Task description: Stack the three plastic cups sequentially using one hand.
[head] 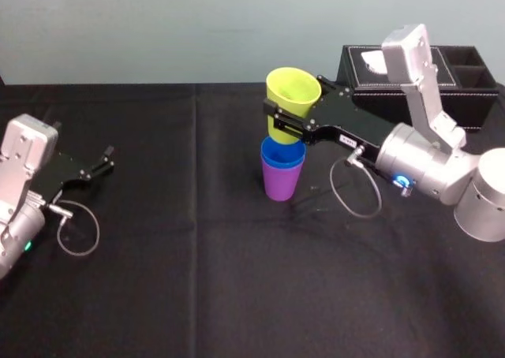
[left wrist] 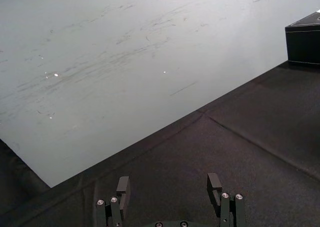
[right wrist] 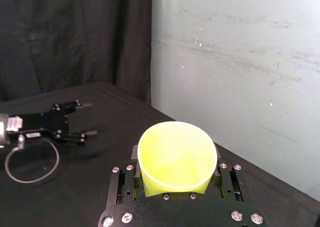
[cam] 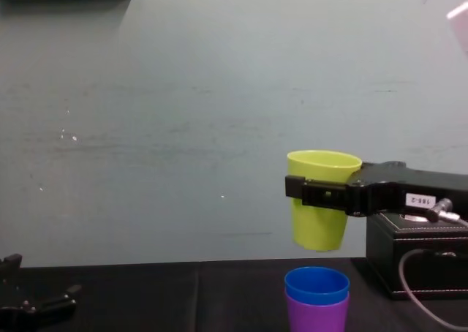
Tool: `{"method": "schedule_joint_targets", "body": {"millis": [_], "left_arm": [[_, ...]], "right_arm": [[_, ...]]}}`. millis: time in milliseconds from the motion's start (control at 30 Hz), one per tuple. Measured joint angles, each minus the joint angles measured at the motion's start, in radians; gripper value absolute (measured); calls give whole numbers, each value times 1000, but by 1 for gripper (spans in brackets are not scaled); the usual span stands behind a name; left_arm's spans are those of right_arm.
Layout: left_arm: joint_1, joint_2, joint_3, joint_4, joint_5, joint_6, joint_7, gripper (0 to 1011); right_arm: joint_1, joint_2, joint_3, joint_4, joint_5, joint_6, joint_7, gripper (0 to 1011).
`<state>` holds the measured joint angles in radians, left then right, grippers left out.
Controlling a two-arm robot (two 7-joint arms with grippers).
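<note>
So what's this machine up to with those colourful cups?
It is stacking them. The robot's right gripper is clamped on a yellow-green plastic cup, holding it upright in the air just above the other two. The blue plastic cup sits nested inside the purple plastic cup on the black-covered table. The yellow-green one has not gone in yet. The left gripper rests open and empty at the robot's left. A black tissue box stands behind the right arm.

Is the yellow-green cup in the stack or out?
Out: the right claw holds the yellow-green cup above the blue cup, a gap between them. Left claw parked at left.
</note>
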<state>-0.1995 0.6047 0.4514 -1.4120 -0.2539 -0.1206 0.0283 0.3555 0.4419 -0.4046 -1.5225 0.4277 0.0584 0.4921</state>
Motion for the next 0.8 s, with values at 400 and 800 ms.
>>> {"method": "schedule_joint_targets", "body": {"millis": [400, 800], "left_arm": [[0, 0, 0, 0, 0, 0, 0, 1011], [0, 0, 0, 0, 0, 0, 0, 1012]], "right_arm": [[50, -30, -31, 116, -24, -19, 4, 741], [63, -48, -44, 170, -34, -33, 14, 741]]}}
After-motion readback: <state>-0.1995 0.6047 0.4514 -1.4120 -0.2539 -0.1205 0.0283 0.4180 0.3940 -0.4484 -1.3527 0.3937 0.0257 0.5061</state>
